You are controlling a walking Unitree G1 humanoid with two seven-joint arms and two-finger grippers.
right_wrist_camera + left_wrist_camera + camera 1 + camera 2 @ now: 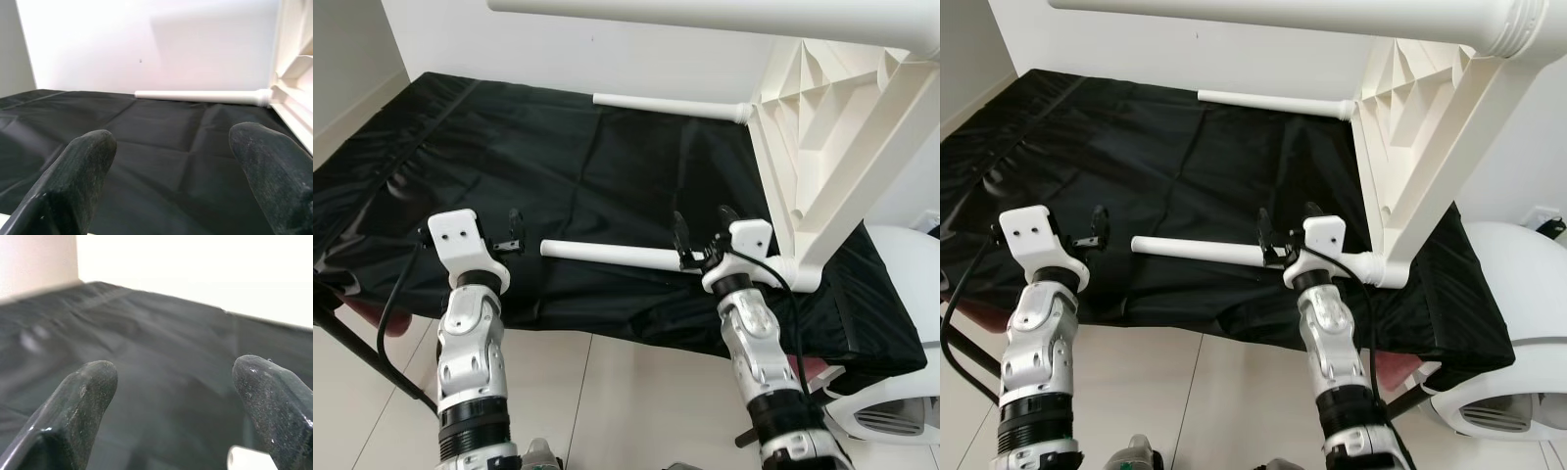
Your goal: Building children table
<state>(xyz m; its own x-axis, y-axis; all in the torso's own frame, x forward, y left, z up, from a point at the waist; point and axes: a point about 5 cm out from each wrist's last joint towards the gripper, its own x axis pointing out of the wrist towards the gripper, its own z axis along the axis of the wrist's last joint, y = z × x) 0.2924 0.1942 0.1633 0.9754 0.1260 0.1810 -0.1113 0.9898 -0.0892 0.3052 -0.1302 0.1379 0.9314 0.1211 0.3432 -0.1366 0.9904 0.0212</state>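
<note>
Black cloth (558,166) spread across mid-frame. White table top (822,147) tipped on edge at right, legs attached: far leg (671,106) upper centre, near leg (617,256) centre. Right gripper (701,238) fingers spread above near leg. Left gripper (512,238) spread, lower left, just beside leg's free end.

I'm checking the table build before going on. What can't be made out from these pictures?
- Near leg: whether it is fully seated in the tabletop; the right hand covers part of it in the eye views.
- Top leg: its left end is cut off by the picture edge.
- Left wrist view: blurred; the cloth shows no detail.
- White object: cut off at the right.
</note>
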